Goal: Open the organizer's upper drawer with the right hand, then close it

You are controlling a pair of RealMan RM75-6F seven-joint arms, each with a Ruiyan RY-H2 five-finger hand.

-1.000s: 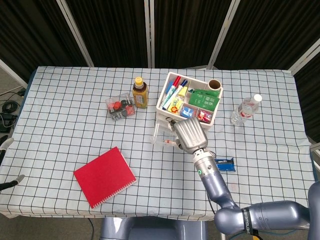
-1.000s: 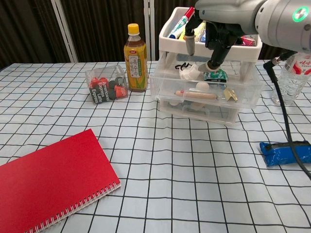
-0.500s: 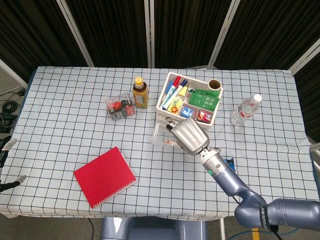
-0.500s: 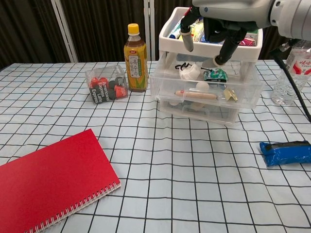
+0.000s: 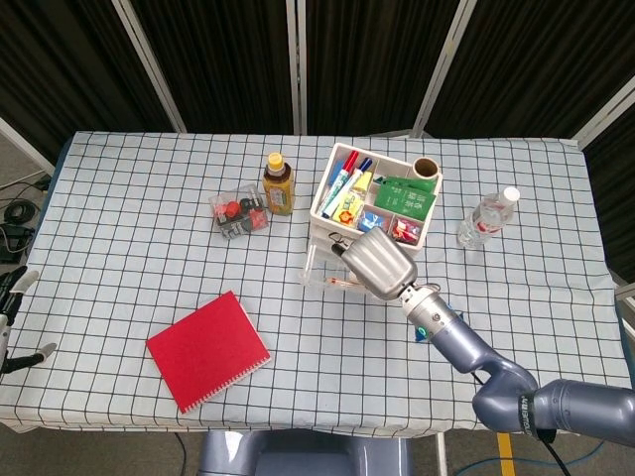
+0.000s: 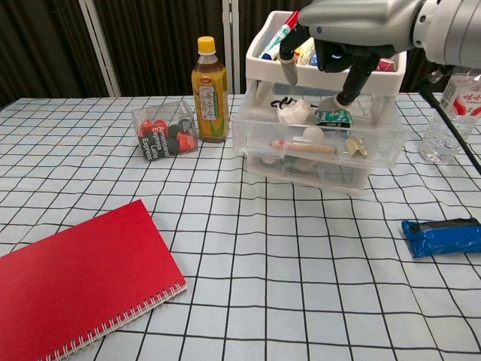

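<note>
The white organizer (image 6: 323,69) (image 5: 378,194) stands at the back right, its top tray full of pens and packets. Its clear upper drawer (image 6: 316,143) (image 5: 319,272) is pulled out toward me, showing small items inside. My right hand (image 6: 342,34) (image 5: 377,261) hovers over the open drawer with fingers (image 6: 288,73) hanging down and apart, holding nothing. One fingertip (image 6: 344,98) is low, near the drawer's back contents. Only the fingertips of my left hand (image 5: 18,288) show at the table's left edge, spread and with nothing in them.
A tea bottle (image 6: 209,90) and a clear box of capsules (image 6: 164,131) stand left of the organizer. A red notebook (image 6: 75,278) lies front left. A blue packet (image 6: 442,237) lies front right, and a water bottle (image 6: 453,113) stands at far right.
My right hand stayed over the upper drawer at about the same height, turning, and its forearm swung right. The drawer stayed pulled out. Left fingertips came further into view at the left edge.
</note>
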